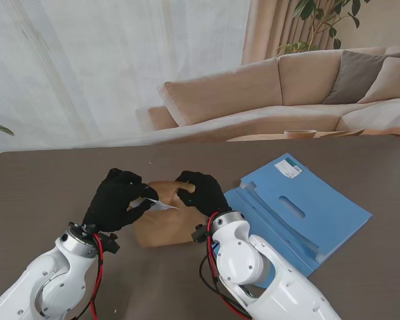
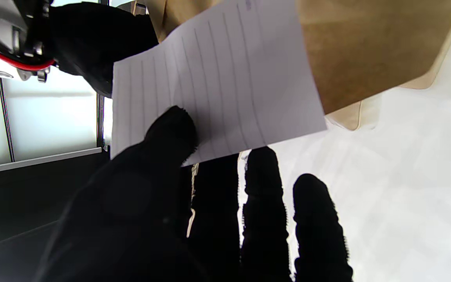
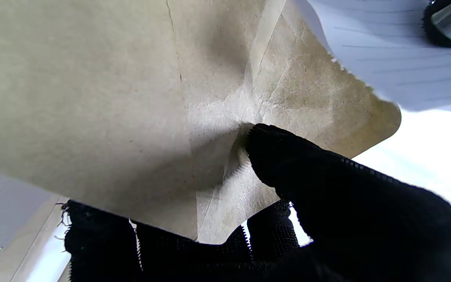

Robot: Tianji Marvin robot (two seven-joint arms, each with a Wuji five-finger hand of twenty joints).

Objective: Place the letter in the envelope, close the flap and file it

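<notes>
A brown paper envelope is held above the dark table between my two black-gloved hands. My right hand is shut on the envelope, thumb pressed on its creased paper with the other fingers behind it. My left hand is shut on the letter, a lined white sheet pinched under the thumb. The sheet's far edge meets the envelope's top at its mouth. A corner of the letter shows beside the envelope's flap.
A blue file folder with a white label lies open on the table to the right of the envelope, partly under my right forearm. A beige sofa and a plant stand beyond the table's far edge.
</notes>
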